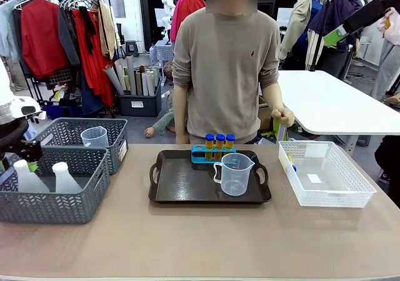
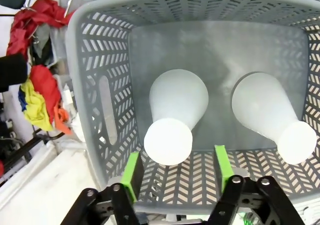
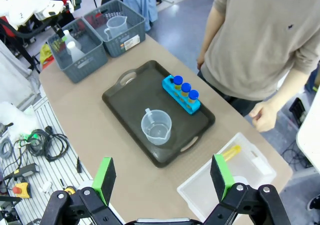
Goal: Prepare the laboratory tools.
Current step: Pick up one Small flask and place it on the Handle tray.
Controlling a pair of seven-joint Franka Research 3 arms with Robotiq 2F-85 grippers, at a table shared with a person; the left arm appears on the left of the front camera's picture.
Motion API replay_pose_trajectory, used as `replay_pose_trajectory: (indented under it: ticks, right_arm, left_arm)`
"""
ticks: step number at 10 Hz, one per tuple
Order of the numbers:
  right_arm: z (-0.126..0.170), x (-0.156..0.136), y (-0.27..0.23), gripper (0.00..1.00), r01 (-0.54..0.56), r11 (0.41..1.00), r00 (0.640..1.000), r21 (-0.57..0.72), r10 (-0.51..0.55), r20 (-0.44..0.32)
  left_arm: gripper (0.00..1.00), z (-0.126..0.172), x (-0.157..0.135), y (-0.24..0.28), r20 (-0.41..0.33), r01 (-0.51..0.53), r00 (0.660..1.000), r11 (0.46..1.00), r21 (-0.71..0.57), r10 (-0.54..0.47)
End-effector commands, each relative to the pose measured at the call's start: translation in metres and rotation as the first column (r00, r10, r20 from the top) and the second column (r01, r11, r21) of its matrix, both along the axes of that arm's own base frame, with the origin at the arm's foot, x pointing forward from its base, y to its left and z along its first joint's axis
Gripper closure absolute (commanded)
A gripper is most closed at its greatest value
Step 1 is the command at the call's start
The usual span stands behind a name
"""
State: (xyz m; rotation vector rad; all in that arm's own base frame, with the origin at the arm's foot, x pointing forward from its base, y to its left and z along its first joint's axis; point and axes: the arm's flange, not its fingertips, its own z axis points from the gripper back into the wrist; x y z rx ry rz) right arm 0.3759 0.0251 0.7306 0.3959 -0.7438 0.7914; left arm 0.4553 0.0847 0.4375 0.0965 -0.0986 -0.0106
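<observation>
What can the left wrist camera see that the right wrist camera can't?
From the left wrist: the left gripper, pads open, just above one conical flask, and the solid floor of the grey basket close up. From the right wrist: the black tray carrying the measuring beaker and blue rack with three tubes, the white basket, the person's hand, the open right gripper. In both: the grey basket holding two conical flasks.

I think this is a robot testing room, not a true laboratory. My desk (image 1: pixel 200 237) carries a blue tube rack (image 1: pixel 197 150), but behind it stand a clothes rack (image 1: pixel 62 25) (red and grey garments mostly), rolls (image 1: pixel 134 75) in a dark box and a white table (image 1: pixel 331 103), and loose cables (image 3: pixel 45 142) lie on the floor beside me.
</observation>
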Motion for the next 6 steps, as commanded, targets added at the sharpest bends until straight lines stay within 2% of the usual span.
replay_pose_trajectory:
  ticks: [1, 2, 3, 6]
  right_arm:
    - [0.0012, -0.001, 0.0002, 0.0, -0.008, 1.0, 1.0, 0.002, 0.008, 0.003]
    - [0.0012, -0.001, 0.0002, 0.0, -0.008, 1.0, 1.0, 0.002, 0.008, 0.003]
    - [0.0012, -0.001, 0.0002, 0.0, -0.008, 1.0, 1.0, 0.002, 0.008, 0.003]
    - [0.0012, -0.001, 0.0002, 0.0, -0.008, 1.0, 1.0, 0.002, 0.008, 0.003]
  left_arm:
    - [0.74, -0.0022, -0.0026, 0.0012, 0.007, -0.031, 0.999, 0.999, -0.015, 0.031]
    - [0.93, -0.0023, -0.0029, 0.0016, 0.003, -0.032, 0.999, 0.999, -0.014, 0.032]
    - [1.0, -0.0035, -0.0027, 0.0007, -0.002, -0.034, 0.999, 0.999, -0.015, 0.034]
    - [1.0, -0.0018, -0.0085, 0.0008, -0.016, -0.048, 0.999, 0.999, -0.017, 0.047]
